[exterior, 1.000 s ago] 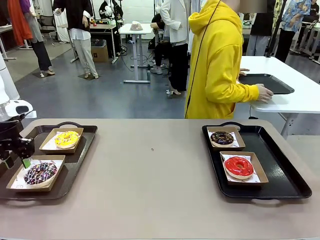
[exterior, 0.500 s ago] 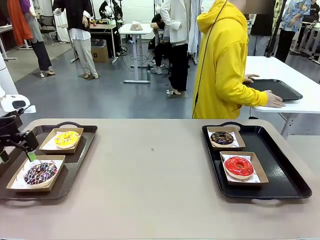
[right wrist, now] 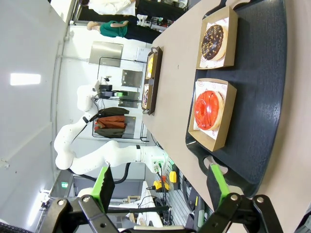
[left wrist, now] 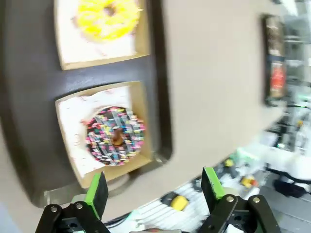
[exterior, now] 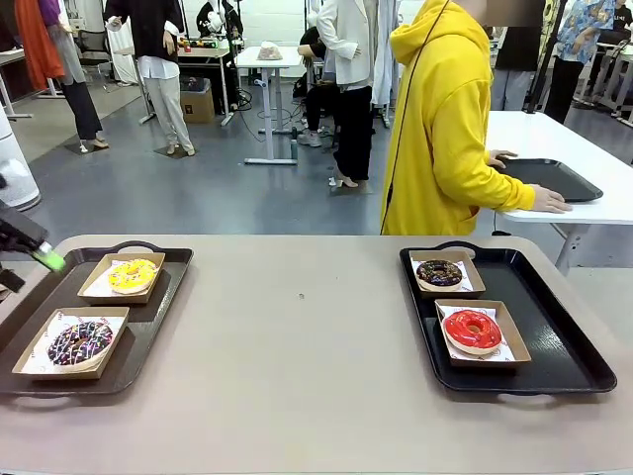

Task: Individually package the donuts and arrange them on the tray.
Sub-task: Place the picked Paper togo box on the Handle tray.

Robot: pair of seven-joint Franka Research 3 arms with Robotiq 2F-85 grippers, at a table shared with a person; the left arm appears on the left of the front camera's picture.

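Left gripper [left wrist: 153,187] has risen off the sprinkled purple-brown donut [left wrist: 115,136] in its brown cardboard tray; fingers spread, empty. Donut lies off to the left, beyond the left finger. Right gripper [right wrist: 158,182] spread too.

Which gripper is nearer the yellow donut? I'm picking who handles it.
Left. The left gripper hovers open high up, off to the left of the yellow donut. The right gripper, also open, is held off to the side of the other tray.

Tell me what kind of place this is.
Probably a robotics lab or workshop, not a bakery. A white robot arm stands at the table, donuts sit in cardboard boxes on black trays, and more work tables and people stand on the open floor behind.
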